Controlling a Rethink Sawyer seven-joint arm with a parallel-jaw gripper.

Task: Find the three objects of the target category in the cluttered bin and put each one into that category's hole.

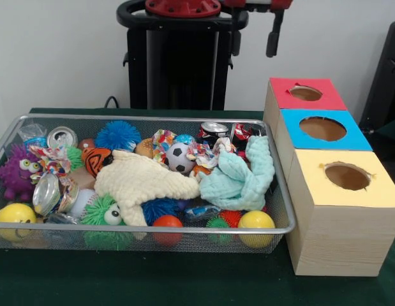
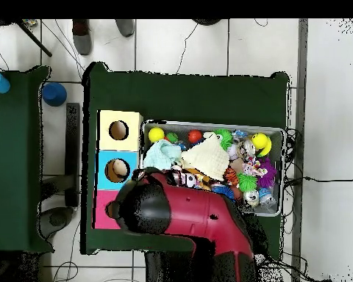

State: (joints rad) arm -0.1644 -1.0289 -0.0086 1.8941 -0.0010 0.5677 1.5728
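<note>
The cluttered bin point(image 1: 283, 210) sits on the green bench point(image 1: 184, 280), beside three boxes with red, blue and yellow holed tops. A cream cloth point(image 1: 143, 182) and mint cloth point(image 1: 238, 178) cover the toys; no plush animal is discernible. The pincer point(image 1: 274, 32) hangs above; it is wide open

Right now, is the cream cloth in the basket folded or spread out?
Spread out. The cream cloth lies loosely open across the toys in the middle of the basket, rumpled, not folded.
</note>
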